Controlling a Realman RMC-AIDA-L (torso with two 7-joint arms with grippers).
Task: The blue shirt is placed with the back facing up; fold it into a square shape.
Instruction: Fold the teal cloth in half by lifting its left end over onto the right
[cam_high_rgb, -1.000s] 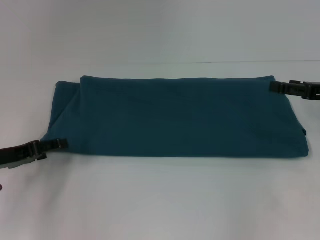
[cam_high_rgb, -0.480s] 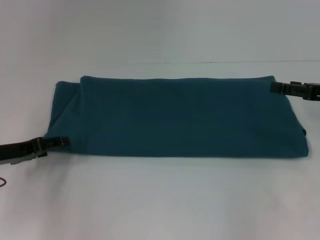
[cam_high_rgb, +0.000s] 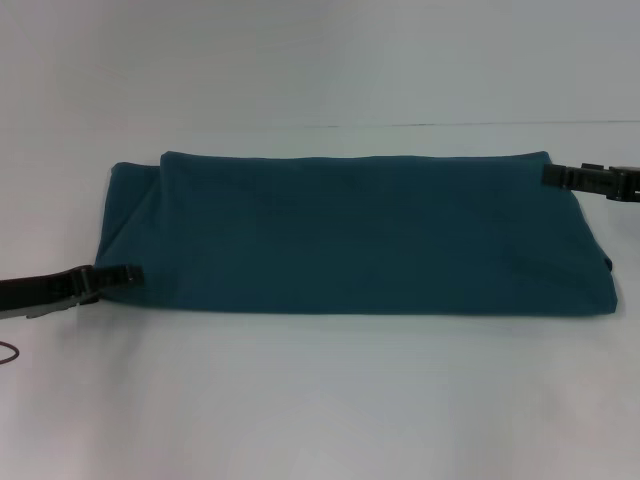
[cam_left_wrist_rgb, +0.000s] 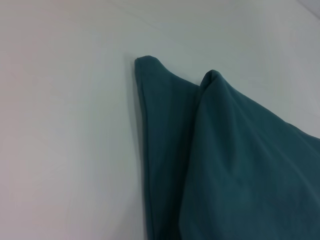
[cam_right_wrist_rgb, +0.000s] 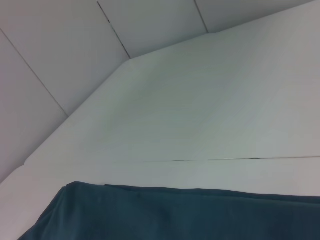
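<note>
The blue shirt (cam_high_rgb: 350, 235) lies flat on the white table (cam_high_rgb: 320, 400), folded into a long, wide band with a narrower layer sticking out at its left end. My left gripper (cam_high_rgb: 128, 273) comes in low from the left and touches the shirt's near left corner. My right gripper (cam_high_rgb: 548, 175) hovers above the far right corner. The left wrist view shows two stacked corners of the shirt (cam_left_wrist_rgb: 240, 165) on bare table. The right wrist view shows only the shirt's far edge (cam_right_wrist_rgb: 175, 215).
White tabletop surrounds the shirt on all sides. The table's far edge (cam_high_rgb: 400, 125) meets a pale wall behind it. A thin dark cable loop (cam_high_rgb: 8, 355) shows at the left border near my left arm.
My left gripper has shifted slightly away from me and to the right along the shirt's left corner, and its arm lies flatter. The right gripper and the shirt have stayed put.
</note>
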